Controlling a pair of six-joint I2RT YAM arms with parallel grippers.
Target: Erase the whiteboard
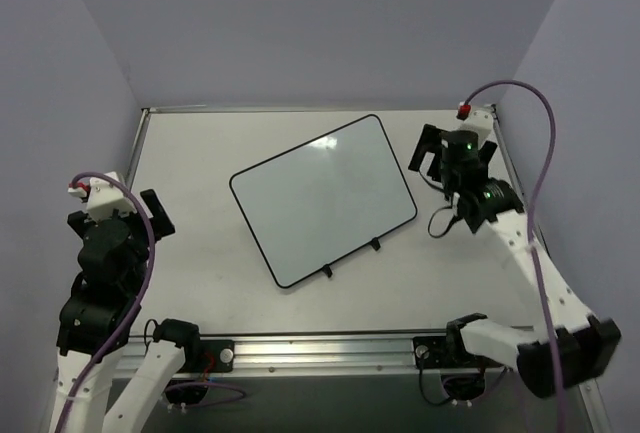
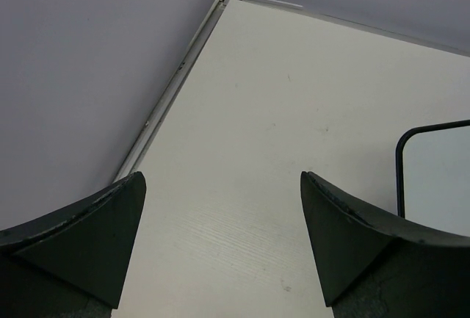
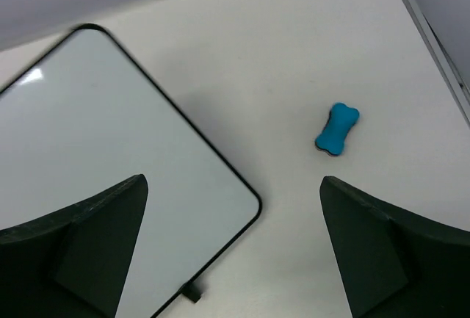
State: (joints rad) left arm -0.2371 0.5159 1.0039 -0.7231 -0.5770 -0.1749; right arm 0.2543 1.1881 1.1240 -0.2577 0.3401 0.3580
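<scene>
Right wrist, one whiteboard (image 3: 110, 134), one blue eraser (image 3: 337, 128)

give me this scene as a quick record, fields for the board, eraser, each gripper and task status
whiteboard: lies flat on the table, turned at an angle, no marks visible
eraser: blue, bone-shaped, on the table beside a board corner, not touching it
left gripper: open, empty, over bare table at the left edge
right gripper: open, empty, raised over the eraser and the board corner
task status: board looks clean; eraser not held
</scene>
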